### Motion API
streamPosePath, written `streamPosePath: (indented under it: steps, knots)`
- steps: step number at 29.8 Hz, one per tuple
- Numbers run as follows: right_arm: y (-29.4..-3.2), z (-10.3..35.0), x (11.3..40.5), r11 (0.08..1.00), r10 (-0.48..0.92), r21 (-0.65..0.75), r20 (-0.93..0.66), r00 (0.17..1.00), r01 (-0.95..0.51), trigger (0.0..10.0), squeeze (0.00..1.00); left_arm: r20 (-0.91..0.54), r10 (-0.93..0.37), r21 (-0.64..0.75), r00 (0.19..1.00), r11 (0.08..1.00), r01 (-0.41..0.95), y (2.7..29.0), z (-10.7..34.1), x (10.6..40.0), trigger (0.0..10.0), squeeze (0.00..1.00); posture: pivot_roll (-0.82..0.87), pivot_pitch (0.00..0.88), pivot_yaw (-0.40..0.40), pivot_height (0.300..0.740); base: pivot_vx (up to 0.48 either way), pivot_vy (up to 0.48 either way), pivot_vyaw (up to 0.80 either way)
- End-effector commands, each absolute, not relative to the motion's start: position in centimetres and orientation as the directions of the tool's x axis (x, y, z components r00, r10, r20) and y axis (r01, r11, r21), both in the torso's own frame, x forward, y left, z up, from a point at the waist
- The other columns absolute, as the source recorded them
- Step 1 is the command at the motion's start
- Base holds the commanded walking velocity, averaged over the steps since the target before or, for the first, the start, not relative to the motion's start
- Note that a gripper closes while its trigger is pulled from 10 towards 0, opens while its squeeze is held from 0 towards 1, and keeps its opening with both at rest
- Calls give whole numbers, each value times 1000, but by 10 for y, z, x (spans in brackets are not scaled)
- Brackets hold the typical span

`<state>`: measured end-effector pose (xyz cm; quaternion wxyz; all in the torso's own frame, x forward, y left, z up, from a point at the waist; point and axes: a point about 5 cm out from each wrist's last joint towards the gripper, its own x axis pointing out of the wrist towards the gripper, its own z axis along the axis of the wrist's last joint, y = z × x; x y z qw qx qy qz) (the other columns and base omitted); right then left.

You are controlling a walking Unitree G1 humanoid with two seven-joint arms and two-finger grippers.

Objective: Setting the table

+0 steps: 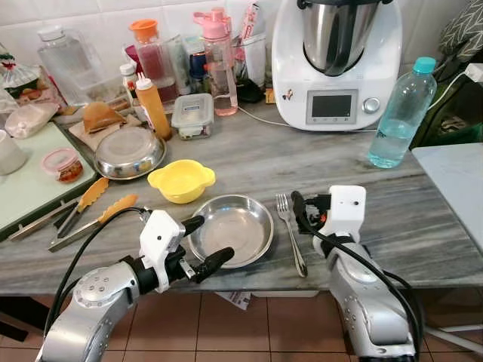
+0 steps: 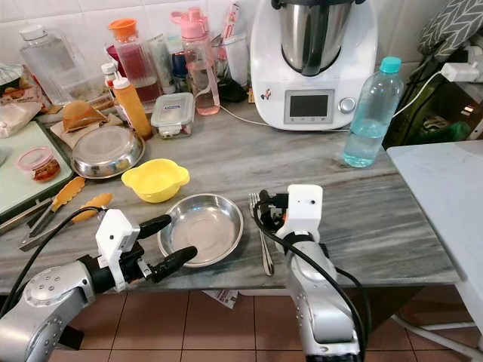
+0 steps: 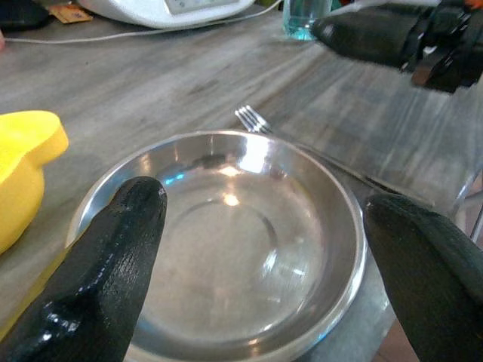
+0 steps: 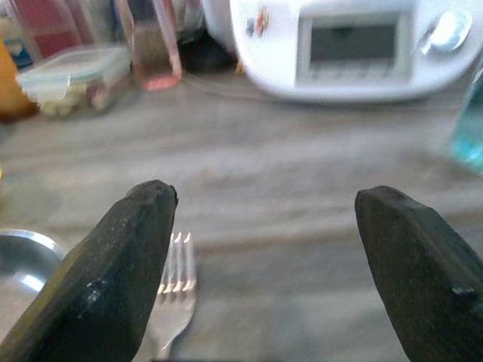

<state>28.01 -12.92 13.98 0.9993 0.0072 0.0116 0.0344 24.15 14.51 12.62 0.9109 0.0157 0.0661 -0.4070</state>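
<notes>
A shallow steel plate [image 1: 232, 228] lies near the table's front edge, with a fork [image 1: 290, 234] just to its right, tines pointing away from me. A yellow bowl [image 1: 181, 181] sits behind the plate to the left. My left gripper [image 1: 207, 245] is open well above the plate's near-left part, with nothing held; in the left wrist view the plate [image 3: 226, 249] lies between its fingers [image 3: 113, 271]. My right gripper [image 4: 264, 196] hangs open just right of the fork [image 4: 175, 302], well above the table.
A second steel plate [image 1: 130, 151], orange-tipped tongs [image 1: 90, 211] and a green board [image 1: 30, 181] lie at the left. Bottles, a lidded container [image 1: 192, 115] and a white kitchen machine [image 1: 336, 60] line the back. A water bottle [image 1: 400, 113] stands at the right.
</notes>
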Motion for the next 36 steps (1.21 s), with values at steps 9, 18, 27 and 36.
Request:
streamPosePath:
  steps: [9,18,27,36]
  knots:
    - [-149,159,255,991,34,-132,132,991,-17,10000,1000,-39,-508,52,861,859,509,148,134,264,10000,0,-111,0,76,740,0,0,0]
    - [-154,160,247,977,60,-212,151,987,-27,10000,1000,3,-240,106,971,966,238,153,126,275,10000,0,-132,0,38,740,0,0,0]
    - [-154,155,244,980,75,-194,124,989,-50,10000,0,-13,-52,147,999,988,53,176,114,270,10000,0,-123,0,26,740,0,0,0]
    - [-152,148,242,985,64,-167,94,994,-48,10000,0,-18,-52,163,998,985,54,173,111,270,10000,0,-118,0,39,740,0,0,-364]
